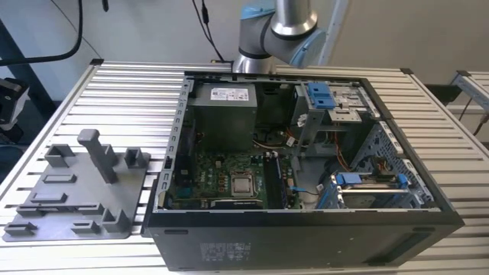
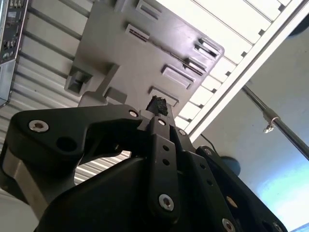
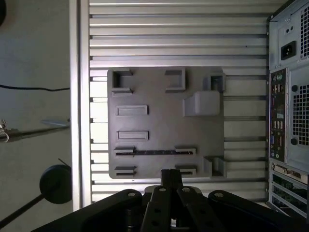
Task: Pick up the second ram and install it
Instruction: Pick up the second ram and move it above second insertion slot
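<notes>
The second ram [image 3: 154,152] lies edge-up as a thin dark strip in a long slot of the grey fixture plate [image 3: 164,125], between two end clips. That same plate [image 1: 73,189] sits on the slatted table at the exterior view's left, beside the open computer case [image 1: 306,172]. My gripper [image 3: 171,175] hangs well above the plate's edge closest to the ram slot. Its black fingers meet at the tip with nothing between them, and both wrist views show this. The gripper [image 2: 157,104] touches nothing.
A tall grey post [image 1: 98,154] and several low blocks rise from the fixture plate. The case holds a motherboard with a processor [image 1: 243,184], long sockets [image 1: 275,182], a power supply [image 1: 223,112] and blue-clipped drive cages [image 1: 370,183]. The case's rear panel [image 3: 289,111] borders the plate.
</notes>
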